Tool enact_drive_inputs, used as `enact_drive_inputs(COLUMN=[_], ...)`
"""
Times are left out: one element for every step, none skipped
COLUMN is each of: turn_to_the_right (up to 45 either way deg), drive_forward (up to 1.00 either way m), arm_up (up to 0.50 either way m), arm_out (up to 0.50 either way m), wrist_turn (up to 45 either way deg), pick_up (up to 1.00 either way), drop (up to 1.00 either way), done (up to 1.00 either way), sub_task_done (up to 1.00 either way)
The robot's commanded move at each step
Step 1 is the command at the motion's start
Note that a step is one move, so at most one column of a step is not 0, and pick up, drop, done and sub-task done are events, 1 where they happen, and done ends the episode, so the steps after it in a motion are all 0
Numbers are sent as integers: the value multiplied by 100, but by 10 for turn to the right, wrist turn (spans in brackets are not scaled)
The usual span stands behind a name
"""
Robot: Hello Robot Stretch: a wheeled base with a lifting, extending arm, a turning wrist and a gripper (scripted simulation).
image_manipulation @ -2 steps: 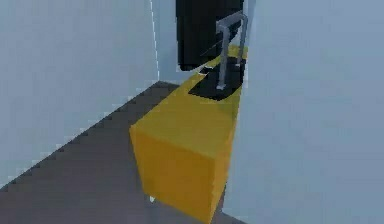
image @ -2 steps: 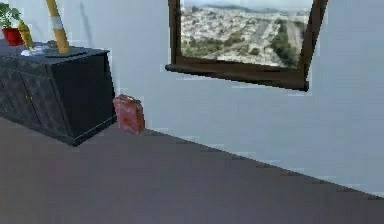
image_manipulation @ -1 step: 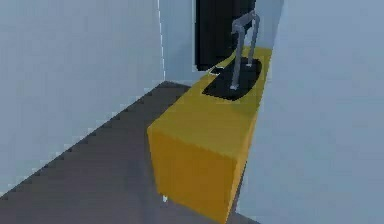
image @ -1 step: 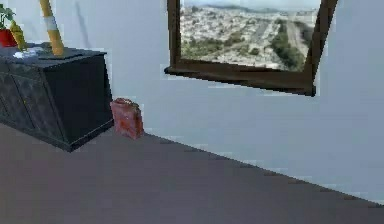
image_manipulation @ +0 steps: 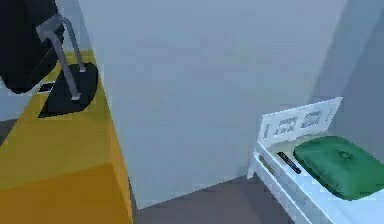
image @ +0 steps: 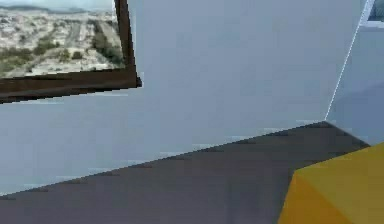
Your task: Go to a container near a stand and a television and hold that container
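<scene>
A yellow stand (image_manipulation: pixel 62 155) fills the lower left of the arm side view. On its top stands a dark television (image_manipulation: pixel 28 45) on a grey neck and a black oval foot (image_manipulation: pixel 70 88). The same yellow stand shows as a corner (image: pixel 338 192) at the forward view's bottom right.
A framed picture of a city (image: pixel 60 42) hangs on the pale wall ahead, above dark floor (image: pixel 170 185). The walls meet in a corner at the forward view's right. A white bed (image_manipulation: pixel 298 122) with a green pillow (image_manipulation: pixel 340 160) and a small dark item (image_manipulation: pixel 285 158) stands at the arm side view's right.
</scene>
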Motion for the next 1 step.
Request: enact_drive_inputs(turn_to_the_right=[450], drive_forward=[0], arm_up=[0], arm_out=[0], wrist_turn=[0], pick_up=[0], drop=[0], done=[0], sub_task_done=[0])
